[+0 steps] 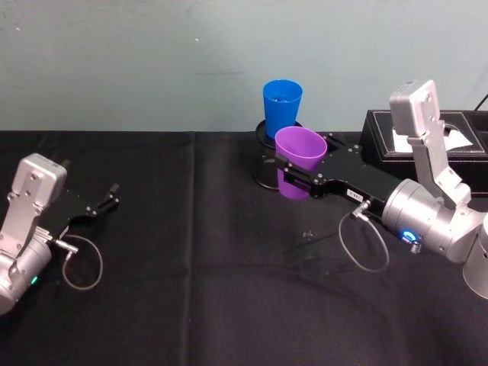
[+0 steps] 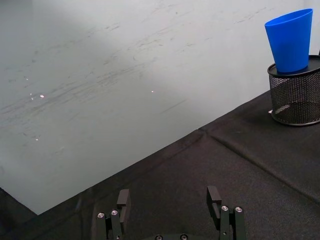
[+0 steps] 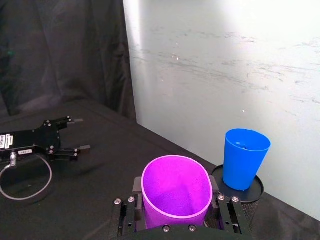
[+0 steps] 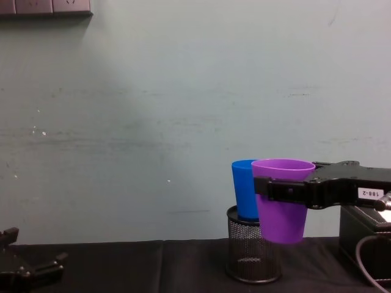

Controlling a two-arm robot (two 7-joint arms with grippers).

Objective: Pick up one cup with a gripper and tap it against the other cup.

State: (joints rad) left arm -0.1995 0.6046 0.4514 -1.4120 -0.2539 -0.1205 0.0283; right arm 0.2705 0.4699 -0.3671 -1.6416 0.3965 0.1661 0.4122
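The purple cup [image 1: 300, 152] hangs upright above the table, with my right gripper [image 1: 296, 179] shut on its sides. The right wrist view looks down into the purple cup [image 3: 175, 192], clamped between the black fingers [image 3: 134, 186]. The blue cup [image 1: 281, 103] stands upright on a black wire-mesh pen holder [image 1: 263, 137], just behind the purple one. A small gap separates the blue cup [image 3: 243, 159] from the purple rim. In the chest view the purple cup [image 4: 280, 198] overlaps the blue cup [image 4: 243, 189]. My left gripper [image 1: 107, 200] rests open on the cloth, far left.
A black box [image 1: 381, 137] with a white tissue stands at the back right, behind my right arm. The black cloth [image 1: 198, 267] covers the table. A pale wall runs close behind the cups. The mesh holder [image 2: 295, 97] stands near the table's back edge.
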